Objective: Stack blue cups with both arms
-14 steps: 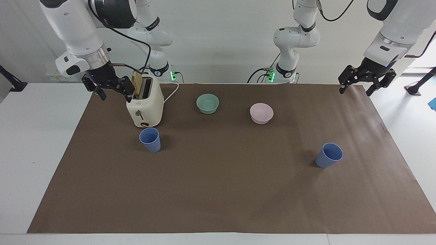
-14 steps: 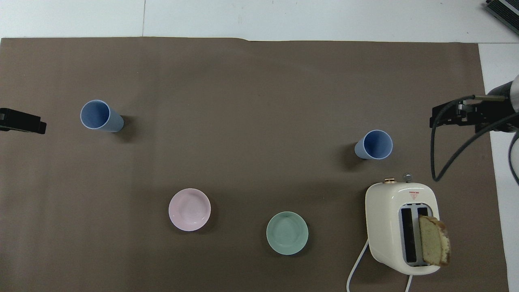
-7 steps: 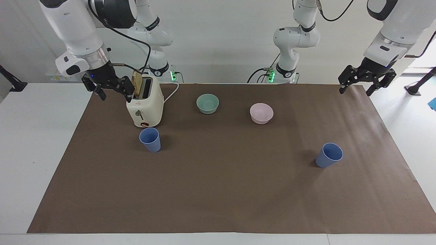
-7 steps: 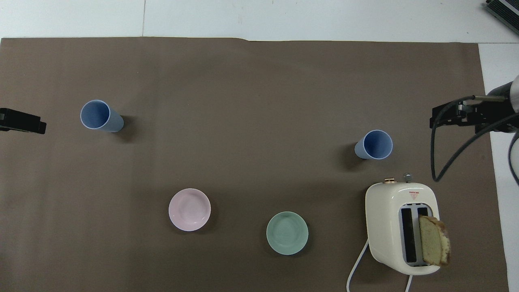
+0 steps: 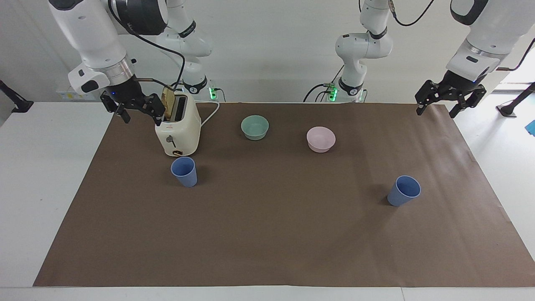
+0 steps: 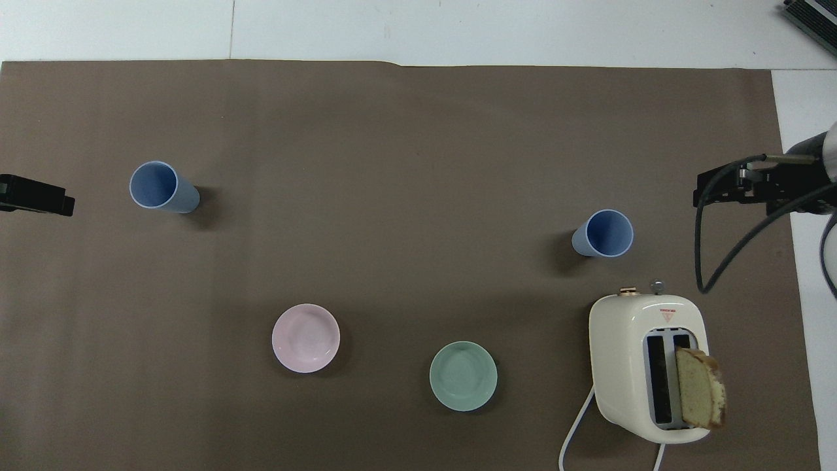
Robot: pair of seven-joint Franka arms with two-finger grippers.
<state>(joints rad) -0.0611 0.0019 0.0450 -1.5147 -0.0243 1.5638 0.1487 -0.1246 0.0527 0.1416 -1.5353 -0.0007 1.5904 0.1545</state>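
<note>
1. Periwinkle-blue plastic, both upright: one blue cup (image 5: 184, 171) stands just beside the toaster (image 5: 177, 129), farther from the robots than it; the other blue cup (image 5: 403, 190) stands well apart, toward the left arm's end.
2. Right gripper (image 5: 133, 109) hangs spread, empty, beside the toaster and near the first cup.
3. Left gripper (image 5: 449, 100) hangs spread, empty, over the brown mat's (image 5: 267, 234) edge, near the second cup.
4. Open mat lies between the cups for stacking.

Two cups, two bowls and a toaster spread across the mat (image 5: 267, 234) before you.

One cup (image 5: 184, 171) stands just beside the toaster (image 5: 177, 130), farther from the robots, at the right arm's end; the other cup (image 5: 403, 190) stands well apart at the left arm's end. Both bowls (image 5: 255, 127) (image 5: 321, 139) sit between, nearer the robots. Bread (image 5: 168, 103) stands in the toaster.
</note>
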